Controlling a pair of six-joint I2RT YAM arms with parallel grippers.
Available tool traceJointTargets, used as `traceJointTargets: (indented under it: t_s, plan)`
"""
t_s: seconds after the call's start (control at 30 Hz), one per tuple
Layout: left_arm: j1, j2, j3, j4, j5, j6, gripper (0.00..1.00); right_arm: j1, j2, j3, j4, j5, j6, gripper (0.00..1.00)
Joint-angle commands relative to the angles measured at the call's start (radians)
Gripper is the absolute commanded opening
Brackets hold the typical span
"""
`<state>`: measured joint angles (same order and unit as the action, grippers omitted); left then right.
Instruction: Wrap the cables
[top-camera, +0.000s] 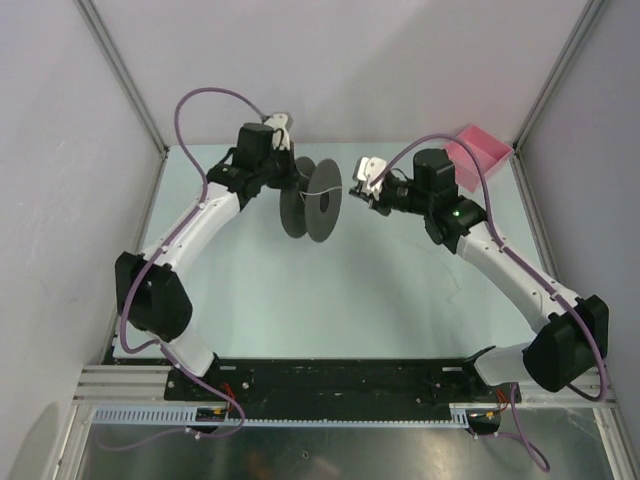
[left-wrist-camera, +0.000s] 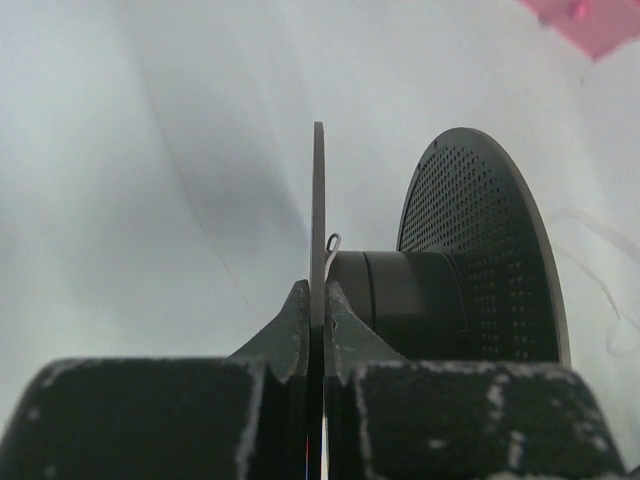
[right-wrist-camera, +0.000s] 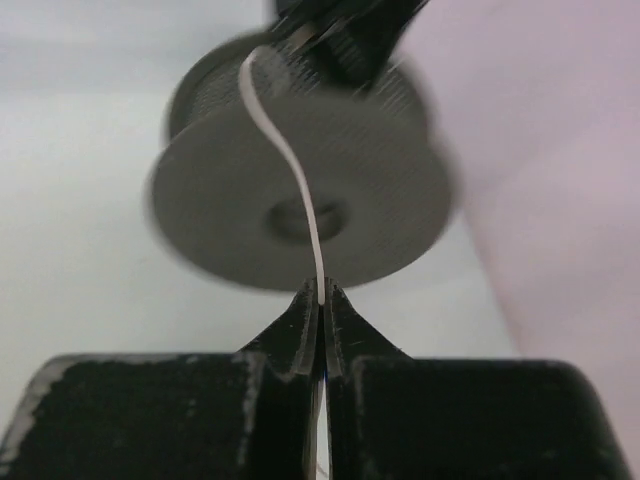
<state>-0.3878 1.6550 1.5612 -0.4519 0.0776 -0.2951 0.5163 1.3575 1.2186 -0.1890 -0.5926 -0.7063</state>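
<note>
1. Table (top-camera: 330, 300): pale green top. The spool sits over its far middle, and everything below is placed w/ ref to that spool.
2. Left arm (top-camera: 190, 225): white w/ black joints. It reaches in from the spool's left side (top view), wrist end right at the spool.
3. Right arm (top-camera: 500, 255): same build. It comes in from the spool's right and its wrist stops near the spool but apart from it.
4. Spool (top-camera: 312, 200): dark grey w/ two round perforated flanges and a thick hub. Its axis runs left-right, so the flanges stand on edge. Can't tell if it touches the table.
5. Pink bin (top-camera: 480, 155): well to the spool's right, at the far right corner behind the right arm.
6. Left gripper (left-wrist-camera: 318, 300): fingers pressed together on the rim of the spool's left flange, pinching that thin disc edge-on.
7. Right gripper (right-wrist-camera: 320, 300): just right of the spool, facing the flat of its right flange. Its fingers are squeezed tight on the cable, w/ no gap visible.
8. Cable (right-wrist-camera: 290, 160): hair-thin whitish wire. It runs from the right gripper's tips in a soft S-curve across the right flange's face, up to the spool's top rim. In the top view it's a faint line at the spool's right flange.
</note>
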Motion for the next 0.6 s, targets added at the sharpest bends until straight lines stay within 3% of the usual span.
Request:
traceJointTargets:
  t_s: [0.0, 0.4, 0.57]
  plan:
    - [-0.020, -0.082, -0.058, 0.082, 0.154, 0.145, 0.00, -0.014, 0.049, 0.112, 0.216, 0.083, 0.040, 0.00]
    - [-0.001, -0.224, -0.182, 0.082, 0.545, 0.343, 0.00, -0.180, 0.208, 0.257, 0.236, 0.099, 0.085, 0.00]
    - [0.016, -0.283, -0.211, 0.083, 0.633, 0.389, 0.00, -0.251, 0.253, 0.294, 0.221, 0.103, 0.110, 0.00]
